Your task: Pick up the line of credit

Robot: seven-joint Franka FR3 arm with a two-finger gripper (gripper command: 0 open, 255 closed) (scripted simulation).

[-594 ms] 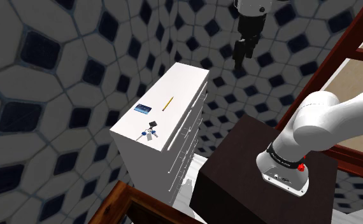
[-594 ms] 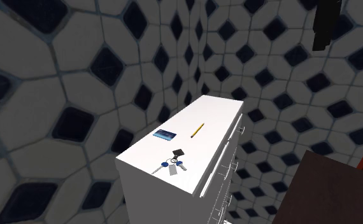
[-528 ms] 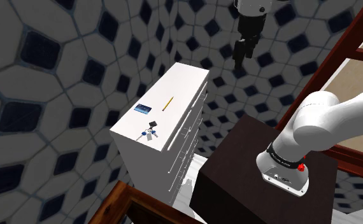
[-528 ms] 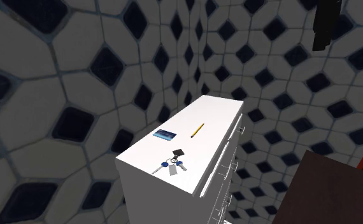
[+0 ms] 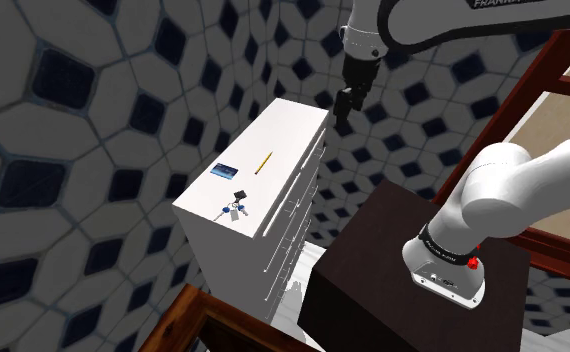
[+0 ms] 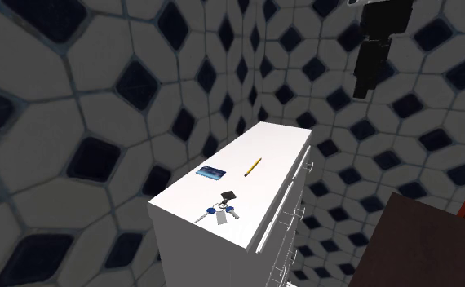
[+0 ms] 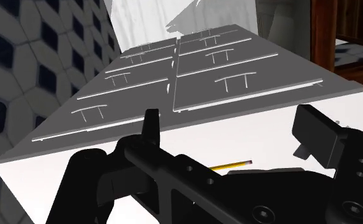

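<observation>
On the top of the white chest of drawers [image 5: 285, 122], near its left edge in the shoulder view, the blue credit card [image 5: 225, 170] lies flat and untouched. The pick is barely under way: nothing is gripped and nothing is lifted. Just nearer along the chest's top sits a bunch of keys [image 5: 235, 208], and a little to the card's right a yellow pencil [image 5: 263, 161] lies lengthwise.

Further right, the black gripper [image 5: 344, 108] hangs high over the chest's far end on its drawer side, well apart from the card. In the wrist view its fingers [image 7: 151, 127] stand wide apart with only the chest's top and the pencil [image 7: 231, 166] below them, so it is empty. By my reading, the whole approach is left: cross to the card, descend, close, raise.

The chest's top is plain white and otherwise bare, and its front carries rows of drawers with thin handles. Around the chest, hexagonal wall tiles [image 5: 63, 80] have dark blue centres. To its right stand the dark brown stand [image 5: 373, 270] and a reddish wooden frame [image 5: 533, 90].
</observation>
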